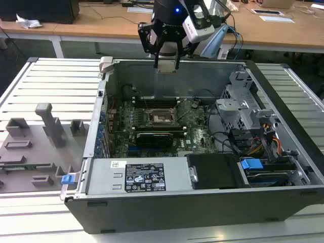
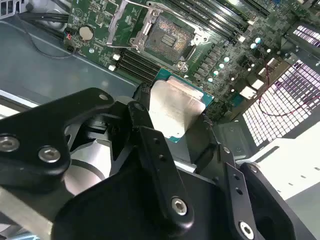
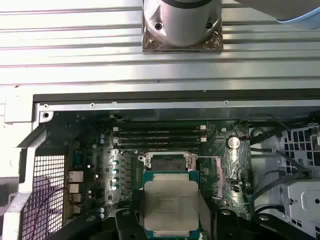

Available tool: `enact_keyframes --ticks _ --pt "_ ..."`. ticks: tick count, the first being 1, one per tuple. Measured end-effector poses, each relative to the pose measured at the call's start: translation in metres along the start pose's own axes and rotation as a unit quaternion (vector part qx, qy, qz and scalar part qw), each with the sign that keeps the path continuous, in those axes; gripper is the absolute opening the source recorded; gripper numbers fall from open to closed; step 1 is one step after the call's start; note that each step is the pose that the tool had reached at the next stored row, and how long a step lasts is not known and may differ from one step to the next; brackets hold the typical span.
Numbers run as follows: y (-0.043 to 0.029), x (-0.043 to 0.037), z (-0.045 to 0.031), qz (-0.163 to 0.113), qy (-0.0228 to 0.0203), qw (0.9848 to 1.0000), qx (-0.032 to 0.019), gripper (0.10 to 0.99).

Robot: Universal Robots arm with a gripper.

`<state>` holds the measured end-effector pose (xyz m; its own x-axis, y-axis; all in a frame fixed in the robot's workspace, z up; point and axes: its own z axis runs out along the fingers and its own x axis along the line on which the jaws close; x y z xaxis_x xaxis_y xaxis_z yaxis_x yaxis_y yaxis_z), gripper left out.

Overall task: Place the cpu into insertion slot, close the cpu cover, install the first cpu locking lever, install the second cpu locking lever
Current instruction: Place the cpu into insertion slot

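Over the far wall of the open case, the gripper hangs with the cpu in it. In the exterior view that puts it at about twelve o'clock from the slot and well apart from it. In the second wrist view the fingers pinch the cpu by two opposite edges, silvery top toward the camera and green rim showing. The first wrist view has the cpu roughly square to the slot on the board.

The slot lies bare, its dark centre uncovered. The cover appears swung open beside it, so nothing seems seated or locked yet.

As a judgement: the chip should be light, stiff and flat, with a slick metal lid. Its underside contacts and the slot's pins are likely the fragile parts. An edge grip like this one suits it best, held level, with no pressure on either face.
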<state>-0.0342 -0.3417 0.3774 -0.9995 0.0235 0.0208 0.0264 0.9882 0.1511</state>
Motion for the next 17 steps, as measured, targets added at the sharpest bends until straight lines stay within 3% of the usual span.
enact_keyframes --ticks 17 --pt "-0.0020 -0.0001 -0.0001 0.025 -0.0038 0.9997 -0.0015 0.529"
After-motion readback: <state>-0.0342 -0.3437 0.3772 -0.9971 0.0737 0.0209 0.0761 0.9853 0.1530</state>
